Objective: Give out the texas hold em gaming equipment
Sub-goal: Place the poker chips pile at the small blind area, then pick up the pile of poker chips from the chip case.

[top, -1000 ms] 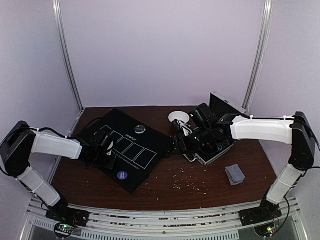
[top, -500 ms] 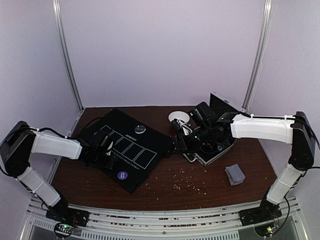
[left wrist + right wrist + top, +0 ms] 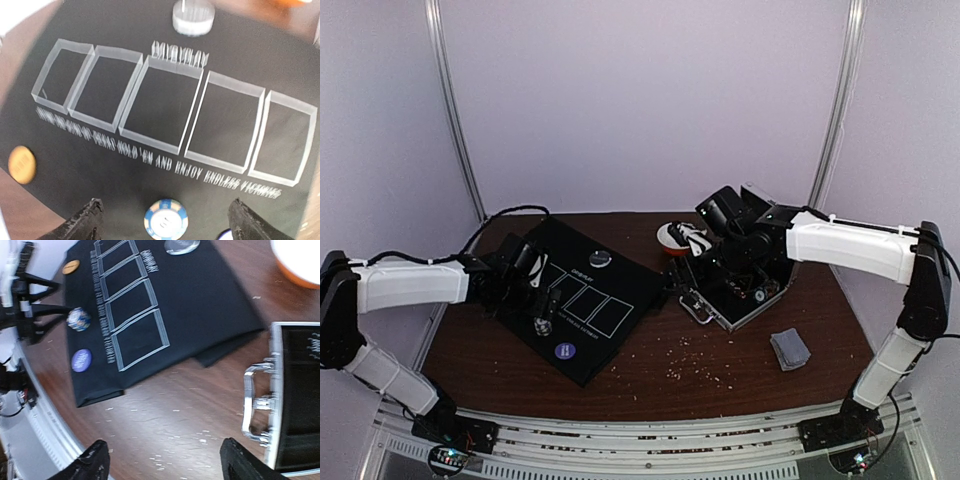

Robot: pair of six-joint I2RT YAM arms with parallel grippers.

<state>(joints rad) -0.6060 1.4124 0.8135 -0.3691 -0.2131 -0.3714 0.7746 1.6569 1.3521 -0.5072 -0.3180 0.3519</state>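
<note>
**Item:** striped poker chip stack (image 3: 166, 218). It sits on the black play mat (image 3: 150, 110), below the row of card outlines and between the fingers of the left gripper (image 3: 164, 204), whose jaws stand wide and clear of it.

**Discs:** orange disc (image 3: 22, 164) at the mat's edge; purple disc (image 3: 81, 360) and pale grey disc (image 3: 193, 15) on the mat.

**Card deck** (image 3: 790, 348): on bare table, right of the open case (image 3: 740, 295), well apart from the mat.

**Right gripper** (image 3: 164, 442): jaws apart, empty, raised near the case.

**Step:** chip placement, apparently complete.

**Next:** probably a straight lift clear of the stack. The cards likely follow, and the deck calls for an edge grip.
</note>
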